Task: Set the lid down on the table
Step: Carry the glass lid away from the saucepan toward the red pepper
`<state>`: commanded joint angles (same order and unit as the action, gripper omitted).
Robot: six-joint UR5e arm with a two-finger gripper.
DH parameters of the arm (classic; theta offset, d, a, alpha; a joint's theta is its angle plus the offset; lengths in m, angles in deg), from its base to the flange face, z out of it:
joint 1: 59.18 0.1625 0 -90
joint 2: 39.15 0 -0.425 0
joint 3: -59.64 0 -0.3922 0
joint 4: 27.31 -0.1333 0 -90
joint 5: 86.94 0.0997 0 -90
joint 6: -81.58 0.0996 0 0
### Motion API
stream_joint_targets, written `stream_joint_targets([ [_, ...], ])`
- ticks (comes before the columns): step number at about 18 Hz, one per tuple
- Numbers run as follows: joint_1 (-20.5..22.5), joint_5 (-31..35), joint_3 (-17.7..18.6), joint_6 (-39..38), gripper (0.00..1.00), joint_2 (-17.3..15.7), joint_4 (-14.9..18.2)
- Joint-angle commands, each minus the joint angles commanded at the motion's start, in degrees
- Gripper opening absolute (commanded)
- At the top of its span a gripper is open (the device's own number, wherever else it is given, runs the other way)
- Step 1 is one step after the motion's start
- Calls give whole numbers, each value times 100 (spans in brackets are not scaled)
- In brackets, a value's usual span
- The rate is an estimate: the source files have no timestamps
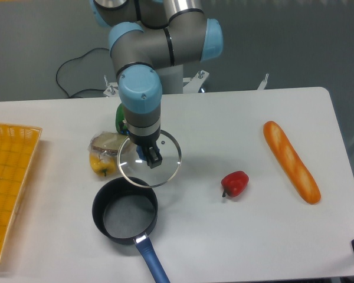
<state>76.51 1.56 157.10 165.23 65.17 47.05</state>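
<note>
Camera view from above shows me the large white rectangular table point(236, 236) with my grey-and-blue UR5e arm point(143, 71) reaching down over it. At the left edge sits a yellow mesh tray point(9, 177). On the right lies a long golden baguette point(291, 161). Near the front stands a dark saucepan with a blue handle point(125, 213), open on top. My gripper point(150, 154) is clamped on the knob of the round clear glass lid with a thin metal rim point(165, 168), which I hold above the table, just behind and to the right of the saucepan. Beside the lid lies a clear bag with a sandwich in it, a yellow pepper against it. A small red pepper point(235, 183) rests mid-table. I can read no writing on the lid.
</note>
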Motion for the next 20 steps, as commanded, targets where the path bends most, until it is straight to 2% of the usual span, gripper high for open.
stream_joint_targets([
  [2, 150, -26, -69, 230, 63, -35, 9],
  [5, 151, 0, -35, 257, 63, -26, 0],
  [10, 107, 53, 44, 379, 63, 193, -26],
  [17, 133, 88, 71, 608, 63, 246, -132],
  [20, 159, 123, 80, 626, 63, 369, -254],
])
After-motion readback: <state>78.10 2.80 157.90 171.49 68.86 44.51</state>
